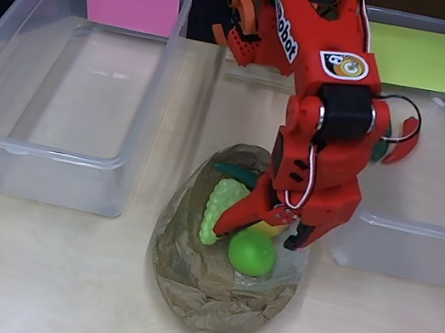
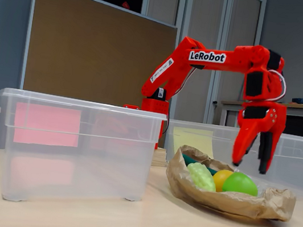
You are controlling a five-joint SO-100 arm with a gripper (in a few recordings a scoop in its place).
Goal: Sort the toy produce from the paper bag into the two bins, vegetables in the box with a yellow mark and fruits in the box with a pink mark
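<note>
2 clear bins [image 1: 71, 71] are sitting along the table's far edge. The paper bag [image 2: 230, 199] is lying nearer the front edge, holding the toys. The gripper [image 2: 252, 159] is hanging open and empty, directly above the green ball [image 2: 240, 183].

White "LeRobot" lettering stands on the red arm's upper link [image 2: 208, 57], above the paper bag [image 2: 224, 199]; overhead, only "robot" reads on that link [image 1: 284, 35].

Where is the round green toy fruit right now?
In the overhead view, the round green toy fruit lies in the crumpled brown paper bag, below the open red gripper, beside a yellow piece.
</note>
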